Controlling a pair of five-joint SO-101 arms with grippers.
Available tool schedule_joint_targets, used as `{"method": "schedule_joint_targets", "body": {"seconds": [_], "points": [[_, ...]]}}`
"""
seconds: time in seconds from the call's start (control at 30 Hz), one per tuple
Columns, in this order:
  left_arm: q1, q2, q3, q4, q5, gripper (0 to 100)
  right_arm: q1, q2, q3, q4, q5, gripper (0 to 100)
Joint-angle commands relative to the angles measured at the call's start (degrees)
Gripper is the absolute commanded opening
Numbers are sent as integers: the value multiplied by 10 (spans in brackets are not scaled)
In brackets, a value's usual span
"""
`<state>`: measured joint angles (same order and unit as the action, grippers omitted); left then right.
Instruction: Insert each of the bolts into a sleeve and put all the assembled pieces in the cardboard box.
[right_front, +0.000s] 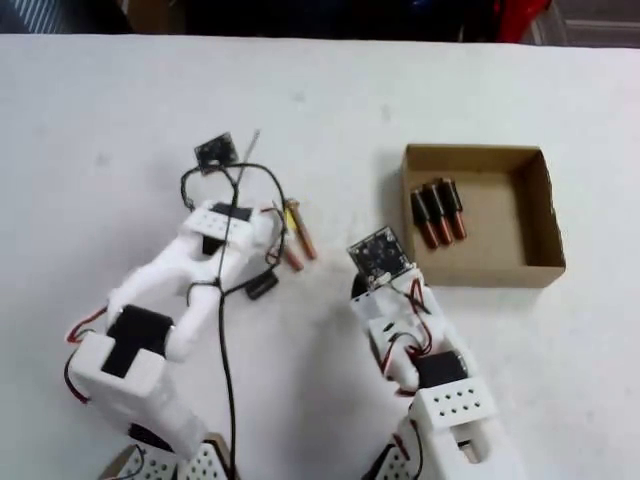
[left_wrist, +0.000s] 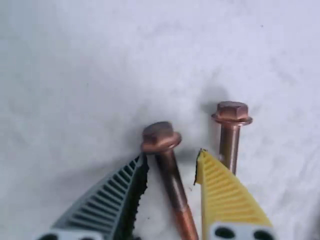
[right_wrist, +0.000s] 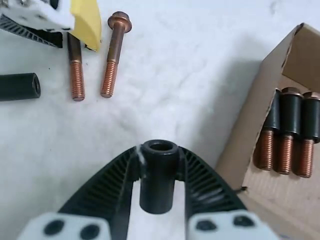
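Black sleeve (right_wrist: 158, 187) clamped tight in right gripper (right_wrist: 158, 152), bore facing wrist camera, arm stretched toward near corner of cardboard box (right_front: 530, 215). Left gripper (left_wrist: 171, 159) low over table (right_front: 120, 100), jaws part open, straddling one bolt (left_wrist: 172, 190). Second bolt (left_wrist: 231, 122) just beside yellow finger (left_wrist: 225, 195). Box holds three assembled pieces (right_front: 438, 212) side by side. Spare sleeve (right_wrist: 20, 86) lying near bolts
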<state>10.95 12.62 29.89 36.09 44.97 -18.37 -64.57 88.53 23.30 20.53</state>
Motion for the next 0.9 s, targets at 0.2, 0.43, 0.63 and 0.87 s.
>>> {"method": "schedule_joint_targets", "body": {"seconds": [0.2,0.43,0.63,0.87], "points": [[-8,5,-33,28,4,168,4,-13,-4,-14,0,17],[-30,4,-36,25,2,60,4,-13,-4,-12,0,17],[-39,5,-40,6,-1,23,4,-13,-4,-11,0,17],[-35,5,-36,-33,-65,24,4,-13,-4,-10,2,17]]}}
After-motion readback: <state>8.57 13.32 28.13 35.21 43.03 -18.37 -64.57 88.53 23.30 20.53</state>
